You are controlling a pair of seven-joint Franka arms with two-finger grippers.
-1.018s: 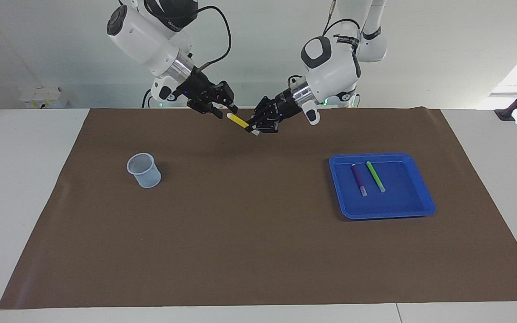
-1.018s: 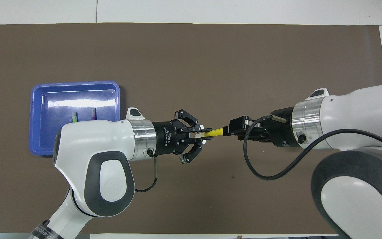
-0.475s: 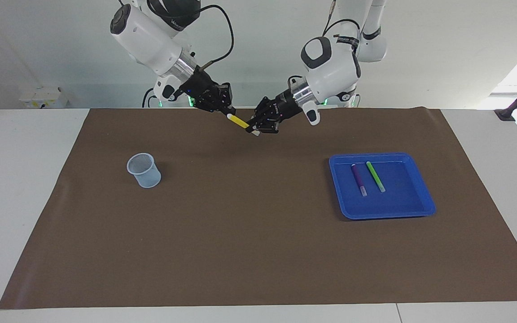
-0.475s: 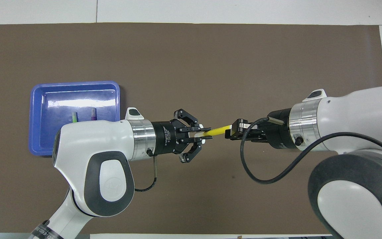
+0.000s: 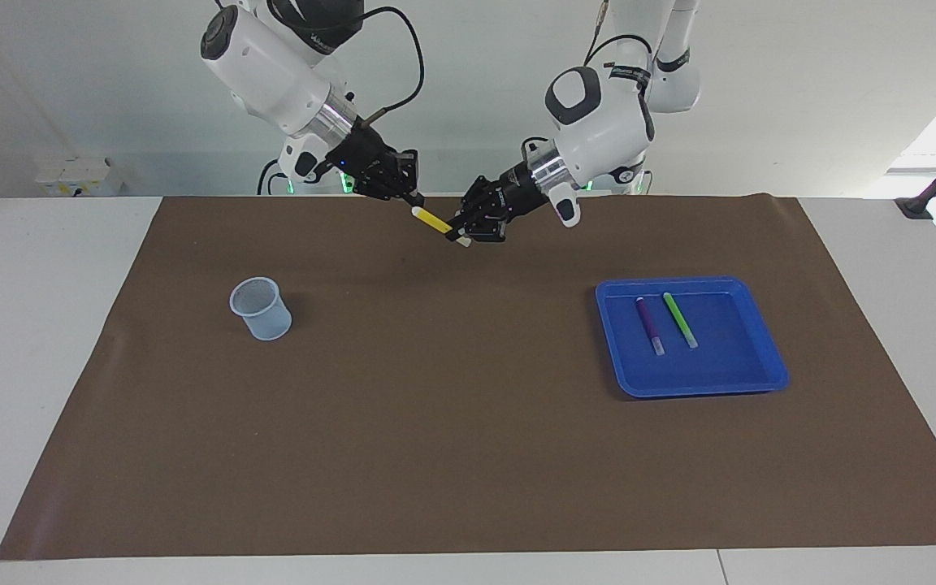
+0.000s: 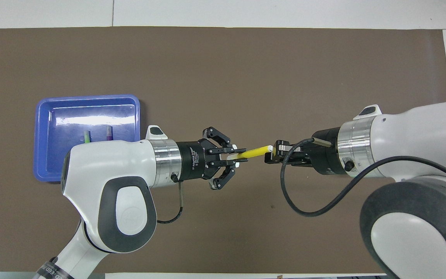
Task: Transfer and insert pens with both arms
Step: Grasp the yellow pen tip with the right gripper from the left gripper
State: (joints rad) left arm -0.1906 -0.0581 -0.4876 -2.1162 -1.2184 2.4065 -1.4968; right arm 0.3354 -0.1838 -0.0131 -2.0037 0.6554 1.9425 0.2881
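**Two grippers on one yellow pen above the mat**

Two grippers meet in the air over the middle of the brown mat [image 5: 468,422], at the robots' edge of it. The left gripper [image 5: 465,231] is clamped on the yellow pen [image 5: 435,221] at its pale cap end; its outer links splay to the sides while the fingertips press on the pen. The pen is tilted, with the cap end lower and the other end raised toward the right gripper [image 5: 413,200]. The right gripper's fingertips are together at that raised tip of the pen. In the overhead view the tip sits at the right gripper's fingertips, and whether they actually pinch it cannot be told. Both arms are extended toward each other and the pen spans the gap between them.

The purple pen [image 5: 650,323] and the green pen [image 5: 680,319] lie side by side, near each other but apart, in the blue tray [image 5: 760,378]. The tray rests on the mat toward the left arm's end of the desk [image 5: 29,325]. In the overhead view the left arm covers most of both pens.

A pale mesh cup [image 5: 260,308] stands upright on the mat toward the right arm's end of the desk, well apart from the tray and from both grippers.
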